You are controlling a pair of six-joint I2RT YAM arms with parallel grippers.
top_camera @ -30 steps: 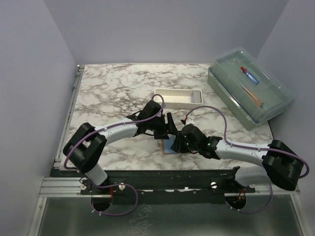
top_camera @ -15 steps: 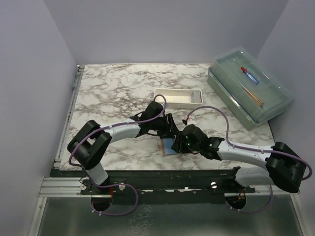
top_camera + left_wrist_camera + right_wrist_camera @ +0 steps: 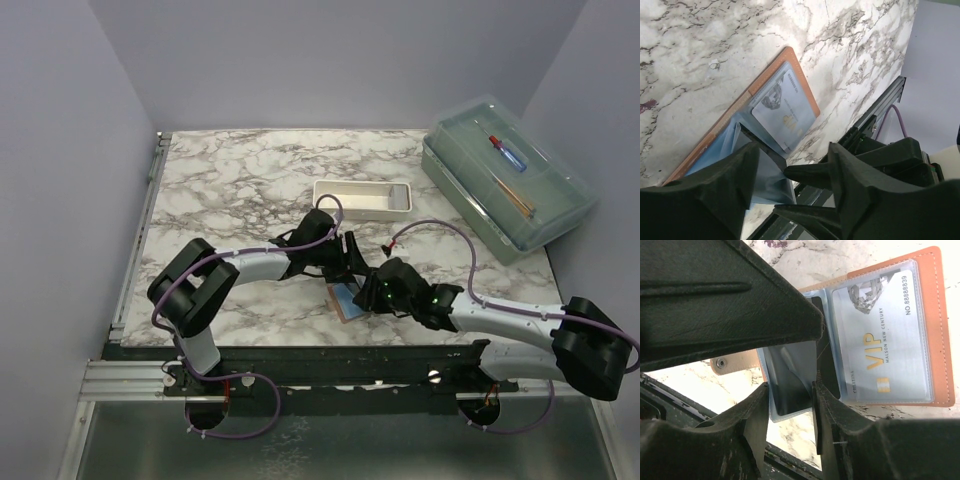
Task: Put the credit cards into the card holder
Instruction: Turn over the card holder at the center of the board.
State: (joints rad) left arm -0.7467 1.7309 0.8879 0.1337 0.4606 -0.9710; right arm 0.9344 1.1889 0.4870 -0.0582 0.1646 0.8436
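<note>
Jaws of the left gripper (image 3: 792, 156) gaped wide, one tip against the open card holder (image 3: 796, 64) — the right gripper (image 3: 790, 391) straddled the holder's clear sleeve (image 3: 790, 367), jaws half apart, grip unclear.

Worktop (image 3: 230, 180): white marble, grey-black veining.
Card holder (image 3: 936, 315): tan-orange border, pale stitching; blue-grey inside.
Credit card (image 3: 880, 345): pale blue, gold "VIP" lettering, dark number print, silvery diamond graphic.
Tray (image 3: 362, 214): white.
Lidded box (image 3: 480, 205): pale green tint; red-and-blue item (image 3: 507, 153) inside.
Left gripper (image 3: 792, 155), right gripper (image 3: 790, 400): black.
Arms (image 3: 255, 265): black, pale grey.
Cables (image 3: 440, 224): purple.
</note>
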